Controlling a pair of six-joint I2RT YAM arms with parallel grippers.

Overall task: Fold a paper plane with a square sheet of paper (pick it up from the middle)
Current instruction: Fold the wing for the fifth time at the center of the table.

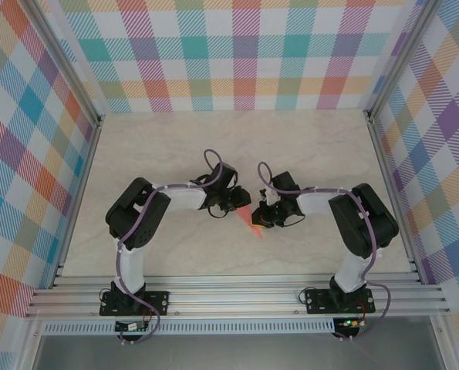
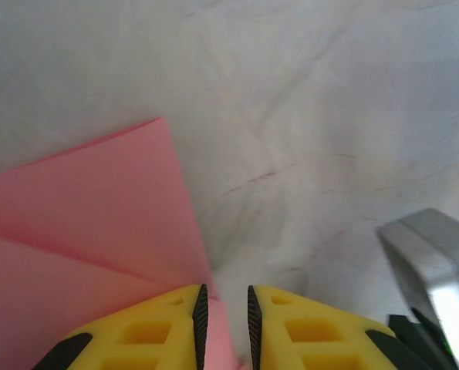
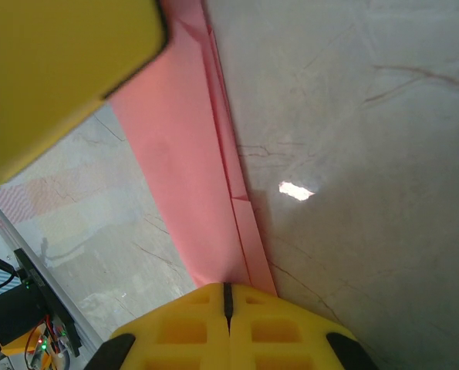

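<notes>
The pale marbled table (image 1: 175, 154) sits inside plaid walls (image 1: 237, 54), with both arms reaching in to meet near its middle. The left arm (image 1: 140, 216) bends in from the left and the right arm (image 1: 360, 220) from the right, their wrists close together. The salmon-pink plane (image 1: 249, 220) lies between them on the table, a narrow folded wedge with its point towards the near edge. The left gripper (image 2: 226, 294) has its yellow fingers drawn close, with only a slim gap between them, and a pink edge of the plane shows in that gap, not gripped. The right gripper (image 3: 228, 289) is fully closed on the plane, whose layered folds run up out of the seam between its fingers. A blurred yellow shape (image 3: 52, 69) hangs above that strip.
</notes>
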